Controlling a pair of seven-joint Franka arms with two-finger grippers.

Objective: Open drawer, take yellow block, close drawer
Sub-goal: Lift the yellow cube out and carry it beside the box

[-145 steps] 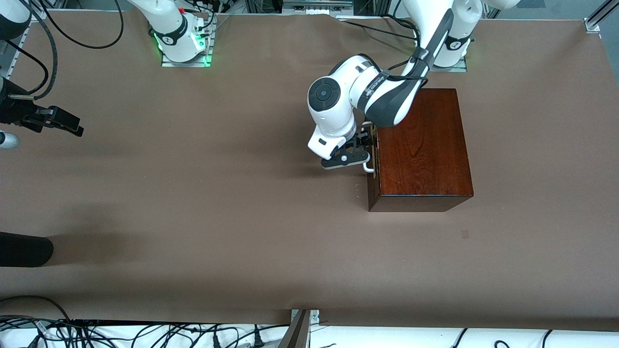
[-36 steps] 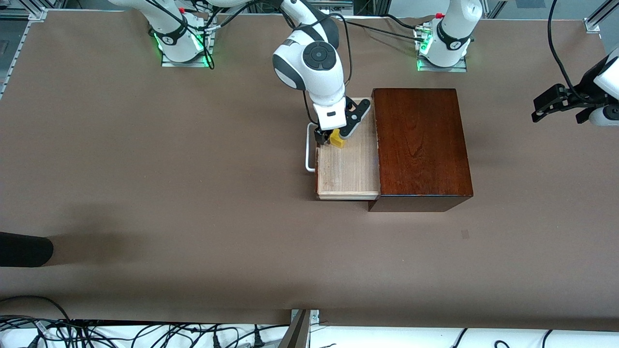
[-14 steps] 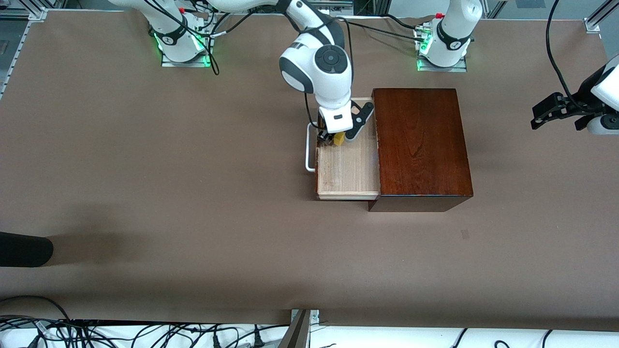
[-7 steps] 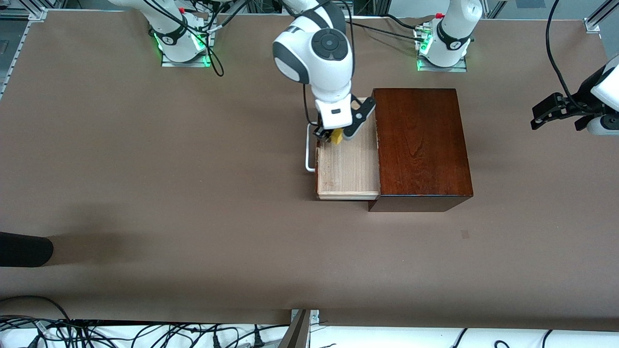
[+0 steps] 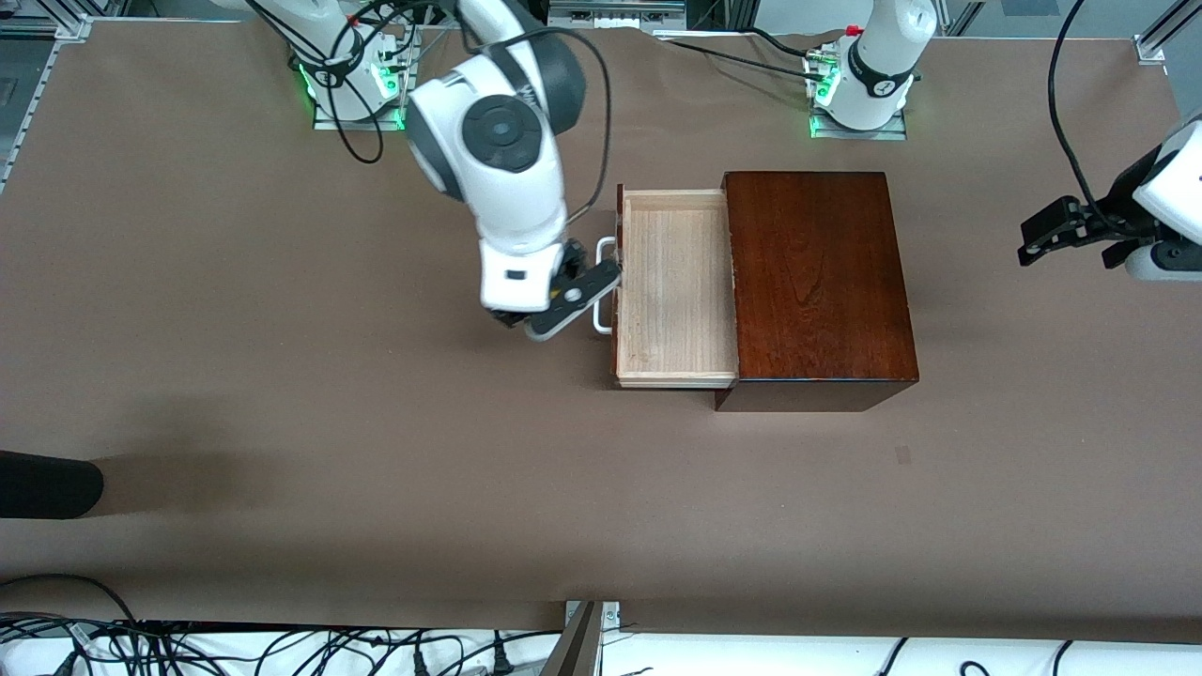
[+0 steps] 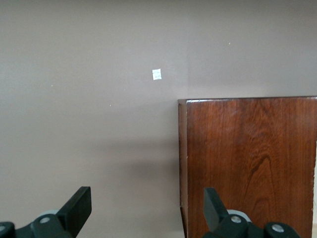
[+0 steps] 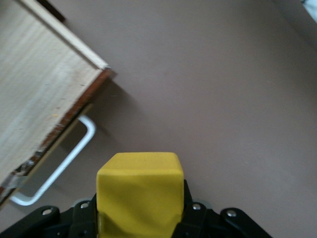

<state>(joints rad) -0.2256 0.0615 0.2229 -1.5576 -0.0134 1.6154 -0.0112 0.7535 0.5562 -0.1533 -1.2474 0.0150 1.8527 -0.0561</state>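
While the right gripper (image 5: 526, 324) hung in the air over the brown table (image 5: 282, 376), just beside the white handle (image 5: 601, 286), its fingers were clamped on the yellow block (image 7: 140, 193). The drawer (image 5: 674, 286) stood pulled out of the dark wooden box (image 5: 817, 282), toward the right arm's end, and its pale tray showed only bare wood. At the left arm's end, the left gripper (image 6: 146, 210) waited above the table with its fingers wide apart.

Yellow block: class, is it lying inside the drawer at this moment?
No: the right tool grips the yellow block over the table, beside the drawer, whose tray is bare.
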